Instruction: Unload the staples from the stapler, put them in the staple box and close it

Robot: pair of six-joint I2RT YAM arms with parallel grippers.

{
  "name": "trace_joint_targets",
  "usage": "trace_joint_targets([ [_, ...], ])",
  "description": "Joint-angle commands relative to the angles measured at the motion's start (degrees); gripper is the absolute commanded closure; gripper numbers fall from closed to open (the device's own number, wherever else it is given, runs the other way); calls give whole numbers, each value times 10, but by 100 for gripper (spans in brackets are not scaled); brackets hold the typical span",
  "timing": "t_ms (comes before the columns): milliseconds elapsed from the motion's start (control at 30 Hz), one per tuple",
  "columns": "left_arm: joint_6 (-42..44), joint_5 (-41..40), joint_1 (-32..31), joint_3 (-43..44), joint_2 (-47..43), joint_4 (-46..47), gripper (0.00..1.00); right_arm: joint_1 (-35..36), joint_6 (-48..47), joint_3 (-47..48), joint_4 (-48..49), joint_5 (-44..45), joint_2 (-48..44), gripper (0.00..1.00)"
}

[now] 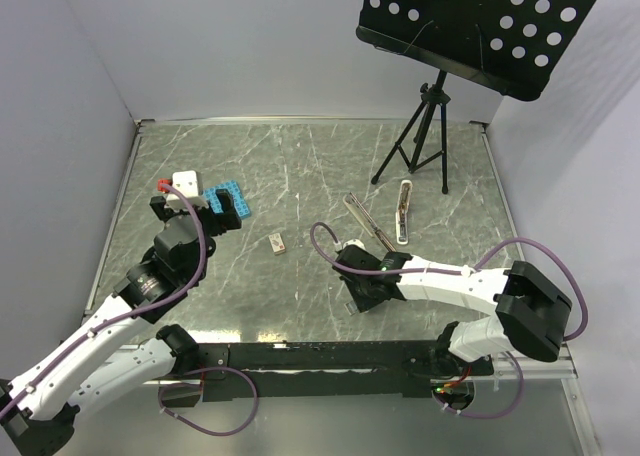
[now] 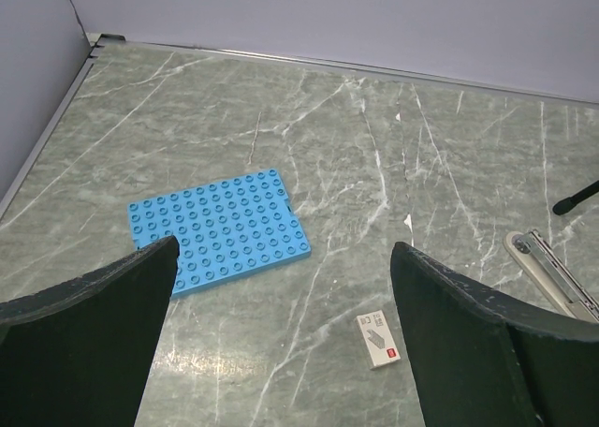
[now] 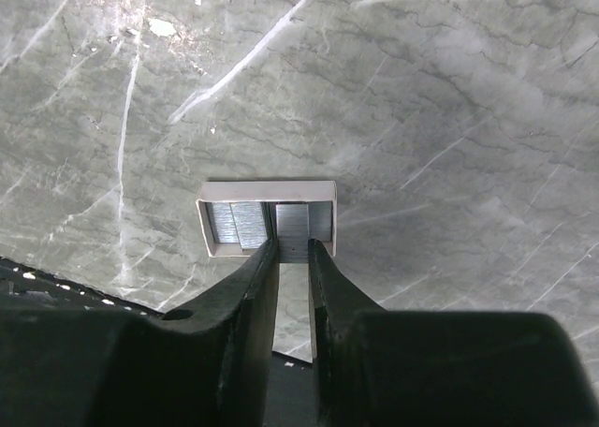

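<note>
The stapler lies open on the table, its white body (image 1: 404, 211) apart from the silvery metal channel (image 1: 362, 219); one end of it shows at the edge of the left wrist view (image 2: 552, 268). My right gripper (image 1: 364, 281) (image 3: 293, 247) points down just in front of it. Its fingers are shut on a short grey strip of staples (image 3: 293, 228), held over a small white open box (image 3: 267, 191) that holds more grey strips (image 3: 234, 226). My left gripper (image 1: 222, 216) (image 2: 284, 254) hangs wide open over the left of the table, holding nothing.
A blue studded baseplate (image 2: 220, 230) (image 1: 230, 191) lies under the left gripper. A small tan block with dark marks (image 1: 277, 243) (image 2: 378, 339) lies between the arms. A black tripod (image 1: 420, 141) with a perforated music desk (image 1: 480, 21) stands at the back right.
</note>
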Motion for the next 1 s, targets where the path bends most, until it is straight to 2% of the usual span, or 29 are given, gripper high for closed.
trace_joint_targets([
  [0,-2,-1,-1,4,-9,14,0,4,2,21,-9,16,-2,74],
  [333,-1,-1,-2,4,-7,14,0,4,4,30,-20,17,-35,72],
  [567,-2,-2,-1,4,-5,14,1,4,14,42,-41,34,-33,65],
  [733,-2,-1,-2,4,-5,14,1,4,20,39,-48,33,-30,72],
  [867,-2,-2,-2,4,-4,14,1,4,48,48,-85,41,-25,73],
  [967,-2,-1,-2,4,-4,14,0,4,56,48,-93,39,-33,67],
])
